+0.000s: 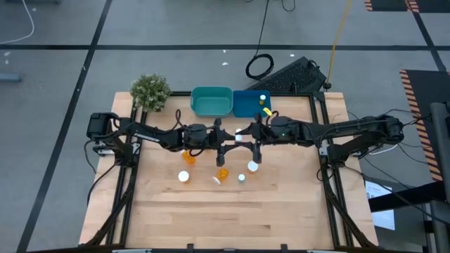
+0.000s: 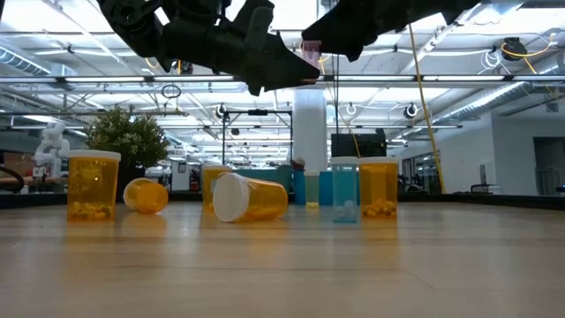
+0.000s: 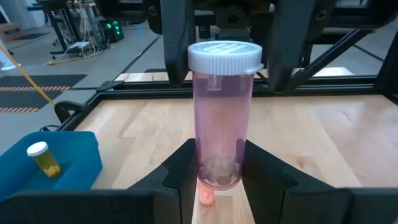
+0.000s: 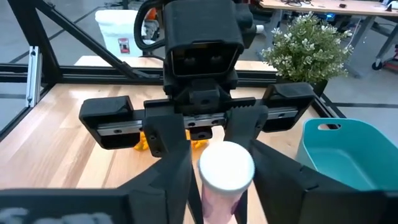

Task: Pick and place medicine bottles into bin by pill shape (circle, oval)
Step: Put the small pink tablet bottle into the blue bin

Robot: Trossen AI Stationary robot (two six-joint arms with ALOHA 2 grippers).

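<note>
Two grippers are meeting over one bottle above mid-table.
Left gripper (image 3: 217, 180) is pinching the pinkish bottle (image 3: 222, 118) low at its base, probably leaving the white cap free; right gripper (image 3: 227, 81) is straddling that cap, fingers spread and seemingly not touching, likely taking a handover toward the blue bin (image 3: 74, 155) on its side.

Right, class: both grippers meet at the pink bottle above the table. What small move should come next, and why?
Probably the right gripper should secure the white cap so the left gripper can release. The left grips the pink bottle at its base, the right sits at its cap, and the blue bin lies on the right arm's side.
</note>
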